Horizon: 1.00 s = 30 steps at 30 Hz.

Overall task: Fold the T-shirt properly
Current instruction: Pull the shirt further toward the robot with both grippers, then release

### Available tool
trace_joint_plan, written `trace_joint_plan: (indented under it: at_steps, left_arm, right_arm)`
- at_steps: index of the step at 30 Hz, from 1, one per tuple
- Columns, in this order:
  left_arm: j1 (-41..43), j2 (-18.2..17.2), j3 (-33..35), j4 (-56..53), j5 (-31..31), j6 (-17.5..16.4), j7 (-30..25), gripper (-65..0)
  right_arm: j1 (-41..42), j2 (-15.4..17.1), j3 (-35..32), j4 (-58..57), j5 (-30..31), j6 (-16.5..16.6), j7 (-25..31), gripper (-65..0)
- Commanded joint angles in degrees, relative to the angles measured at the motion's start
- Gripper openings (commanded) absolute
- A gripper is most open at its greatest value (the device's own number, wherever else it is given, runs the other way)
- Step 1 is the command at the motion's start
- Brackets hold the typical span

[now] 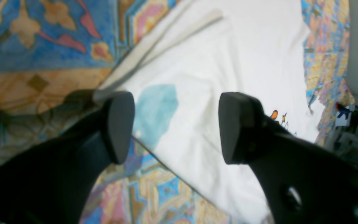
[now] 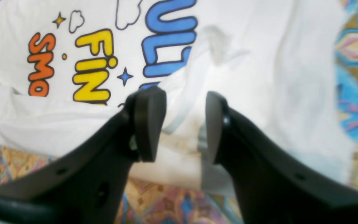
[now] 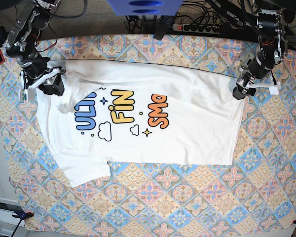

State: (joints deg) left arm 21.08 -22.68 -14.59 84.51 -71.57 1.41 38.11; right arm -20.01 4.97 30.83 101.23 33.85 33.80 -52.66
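The white T-shirt (image 3: pixel 187 128) lies spread on the table, with its blue, yellow and orange print facing up. The top left part is folded over the blue letters. My left gripper (image 3: pixel 239 91) hovers at the shirt's right edge. In the left wrist view the left gripper (image 1: pixel 176 127) is open above the T-shirt (image 1: pixel 228 46), with nothing between its fingers. My right gripper (image 3: pixel 54 84) is at the shirt's top left corner. Seen from the right wrist, the right gripper (image 2: pixel 182 124) has its jaws apart over a rumpled fold of the T-shirt (image 2: pixel 259 62).
A patterned tablecloth (image 3: pixel 163 207) in blue, orange and pink covers the table. A white object and cables lie at the bottom left corner. A blue object (image 3: pixel 143 7) hangs at the top middle. Small clamps (image 3: pixel 19 215) hold the cloth at the corners.
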Motion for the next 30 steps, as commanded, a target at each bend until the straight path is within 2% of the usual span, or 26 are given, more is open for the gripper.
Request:
trace_joint_plan:
  at_steps: [1, 10, 16, 22, 24, 26, 30]
  left_arm:
    - [0.94, -0.66, -0.22, 2.13, -0.74, -0.93, -0.17, -23.7]
    - [3.31, -0.40, 0.22, 0.11, -0.56, -0.93, -0.09, -24.9]
    - [3.67, -0.31, 0.22, -2.62, -0.39, -0.93, -0.17, -24.9]
    - [-2.84, 0.22, 4.52, -9.13, -0.30, -0.93, -0.17, -25.9]
    - [-4.33, 0.22, 6.72, -10.27, -0.30, -0.93, -0.17, -30.5]
    - [-4.77, 0.22, 7.86, -10.27, -0.30, -0.93, -0.17, -38.6]
    - [-4.86, 0.22, 8.66, -10.27, -0.30, -1.01, -0.17, -63.2]
  right_arm:
    - [-0.96, 0.70, 0.60, 2.02, 1.28, 0.44, 0.93, -41.0]
    - [-6.23, 0.61, 0.95, 3.43, 1.28, 0.44, 0.93, -41.0]
    - [-6.76, 0.43, 0.86, 2.81, 1.28, 0.44, 0.93, -41.0]
    - [-6.94, 0.26, 1.13, 2.73, 1.36, 0.35, 0.84, -41.0]
    - [-8.08, 0.26, 1.21, 2.02, 1.36, 0.26, 0.84, -41.1]
    - [-8.69, 0.26, 1.39, 1.06, 1.36, 0.26, 0.84, -41.1]
    - [-8.78, -0.97, 4.12, -2.64, 1.36, 0.26, 0.84, -40.9]
